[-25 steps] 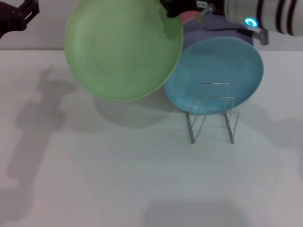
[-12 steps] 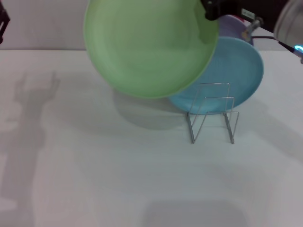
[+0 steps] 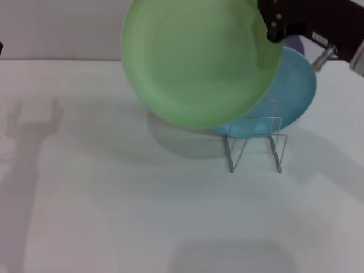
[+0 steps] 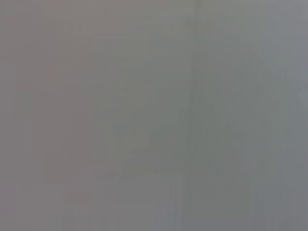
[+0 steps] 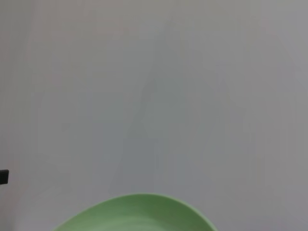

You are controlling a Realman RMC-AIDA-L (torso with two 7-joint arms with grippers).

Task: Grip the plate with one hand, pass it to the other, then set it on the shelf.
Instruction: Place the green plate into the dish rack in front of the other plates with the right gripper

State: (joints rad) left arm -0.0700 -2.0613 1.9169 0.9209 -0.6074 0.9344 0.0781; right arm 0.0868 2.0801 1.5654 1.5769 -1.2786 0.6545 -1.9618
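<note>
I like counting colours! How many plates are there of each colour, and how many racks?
Green plate: 1, held up by the right gripper
Blue plate: 1, behind the wire rack
Lavender plate: 1, only a sliver showing
Wire rack: 1
Total: 4

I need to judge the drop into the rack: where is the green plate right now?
In the head view the green plate hangs in the air in the right claw, up and left of the wire rack, overlapping the blue plate.

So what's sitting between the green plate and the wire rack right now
Nothing: in the head view, the round light green plastic plate overlaps the small silver wire rack's top, held by the right gripper.
</note>
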